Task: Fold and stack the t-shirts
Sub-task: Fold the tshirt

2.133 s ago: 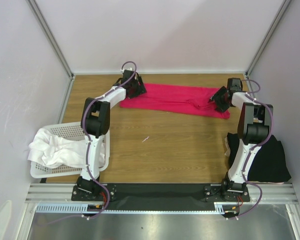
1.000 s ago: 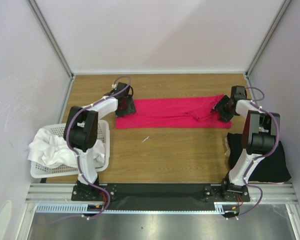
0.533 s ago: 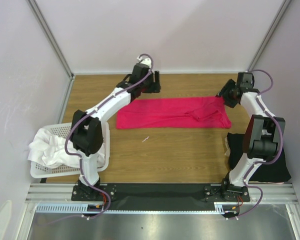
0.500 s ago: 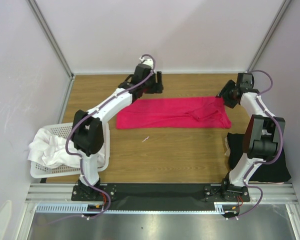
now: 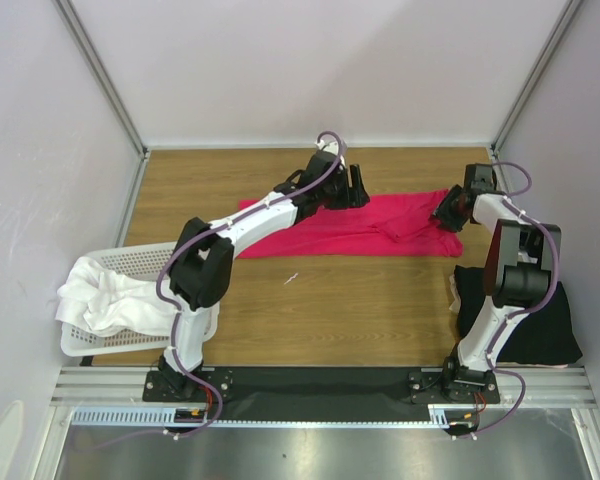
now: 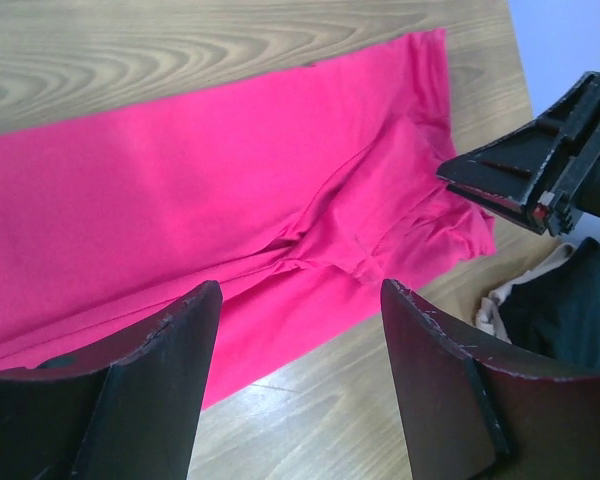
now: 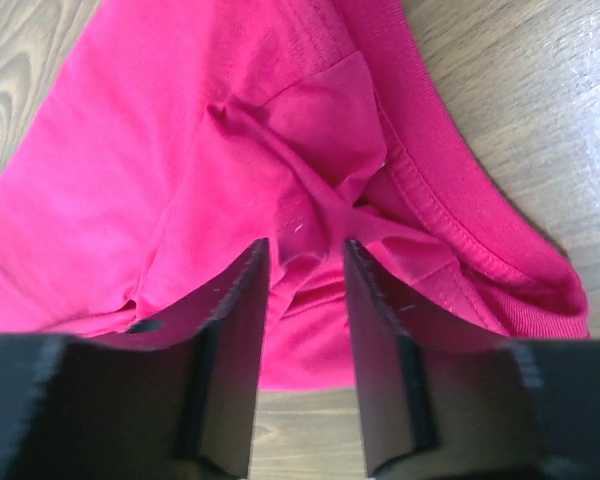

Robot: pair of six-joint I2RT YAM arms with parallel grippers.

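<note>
Crimson-pink t-shirt, one; black t-shirt, one; white heap in basket, uncountable

Lab booth: white walls, aluminium rails

In the top view, the soft crimson-pink short-sleeved t-shirt is covered toward 10 o'clock by the left arm. Its 3 o'clock end lies under the right gripper. In the right wrist view it runs off the frame at 9 and 12 o'clock. Whether the fingers pinch the fold between them cannot be told. The right arm hides the 9 o'clock side of the black fabric t-shirt.
</note>
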